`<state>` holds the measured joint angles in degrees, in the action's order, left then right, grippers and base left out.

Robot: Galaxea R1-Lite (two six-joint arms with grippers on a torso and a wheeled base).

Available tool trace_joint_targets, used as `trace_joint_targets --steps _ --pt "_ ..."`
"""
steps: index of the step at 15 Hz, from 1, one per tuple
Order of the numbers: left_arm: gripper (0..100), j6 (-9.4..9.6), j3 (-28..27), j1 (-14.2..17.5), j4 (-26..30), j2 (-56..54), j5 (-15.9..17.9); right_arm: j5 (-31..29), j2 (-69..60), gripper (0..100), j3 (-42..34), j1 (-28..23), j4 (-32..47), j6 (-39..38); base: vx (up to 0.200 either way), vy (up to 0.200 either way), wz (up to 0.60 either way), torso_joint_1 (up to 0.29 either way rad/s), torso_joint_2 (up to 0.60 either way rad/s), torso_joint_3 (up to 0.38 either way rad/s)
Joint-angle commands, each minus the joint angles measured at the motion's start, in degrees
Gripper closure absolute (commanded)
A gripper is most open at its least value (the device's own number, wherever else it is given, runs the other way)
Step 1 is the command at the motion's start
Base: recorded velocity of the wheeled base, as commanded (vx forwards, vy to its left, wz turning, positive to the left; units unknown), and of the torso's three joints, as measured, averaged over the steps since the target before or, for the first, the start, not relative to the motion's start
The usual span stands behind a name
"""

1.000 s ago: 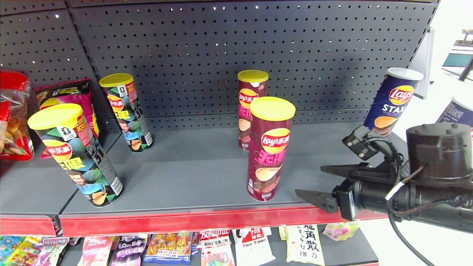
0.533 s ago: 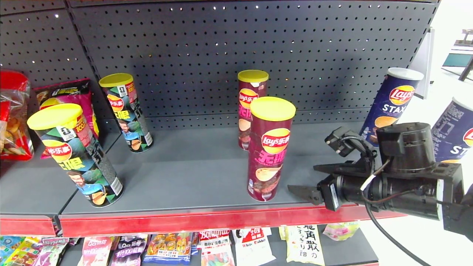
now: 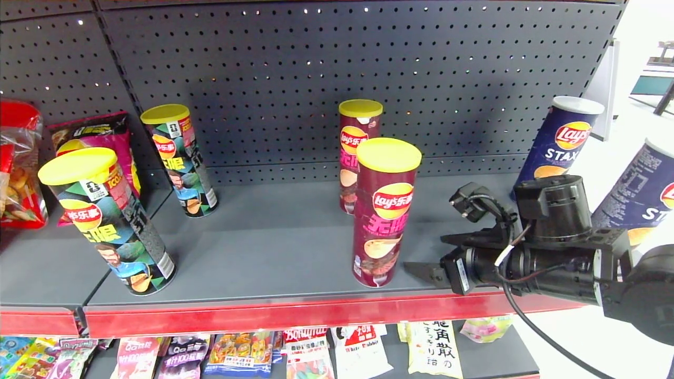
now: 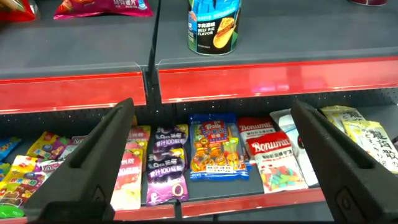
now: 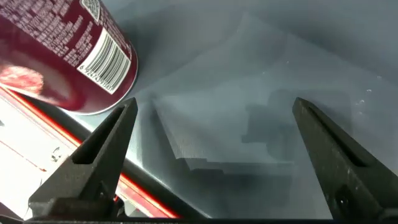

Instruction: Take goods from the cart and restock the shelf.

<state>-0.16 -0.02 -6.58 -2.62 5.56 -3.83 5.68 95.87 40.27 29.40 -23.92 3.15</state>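
On the grey shelf a maroon chip can with a yellow lid stands near the front edge, with a second maroon can behind it. My right gripper hovers open and empty just right of the front can, low over the shelf board. In the right wrist view that can's base lies beside one finger of the right gripper. My left gripper is open and empty, held in front of the red shelf edge, below a teal can.
Two green-black cans stand on the shelf's left, with snack bags beyond them. Two blue cans stand at the right end. The lower shelf holds several candy bags. A pegboard wall backs the shelf.
My right arm has slid left along the shelf front, bringing its open fingers closer to the front maroon can. The cans have not moved.
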Motion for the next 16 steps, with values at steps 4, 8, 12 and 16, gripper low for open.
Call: trace_joint_targets --steps 4,8,12,16 --pt "0 -0.11 0.02 -0.01 -0.02 0.15 -0.13 0.03 0.99 0 0.96 0.48 0.01 0.02 0.0 0.0 0.0 0.0 0.0 0.0" --pt "0 -0.19 -0.06 -0.01 -0.02 0.15 -0.13 0.03 1.6 0 1.22 1.71 0.01 0.02 0.0 0.0 0.0 0.0 0.0 0.0" --pt "0 -0.19 0.02 -0.01 -0.02 0.15 -0.13 0.03 2.31 0 1.75 1.97 0.01 0.02 0.0 0.0 0.0 0.0 0.0 0.0" --pt "0 -0.19 0.02 -0.01 -0.02 0.15 -0.65 0.03 3.1 0 2.36 1.97 0.01 0.02 0.0 0.0 0.0 0.0 0.0 0.0"
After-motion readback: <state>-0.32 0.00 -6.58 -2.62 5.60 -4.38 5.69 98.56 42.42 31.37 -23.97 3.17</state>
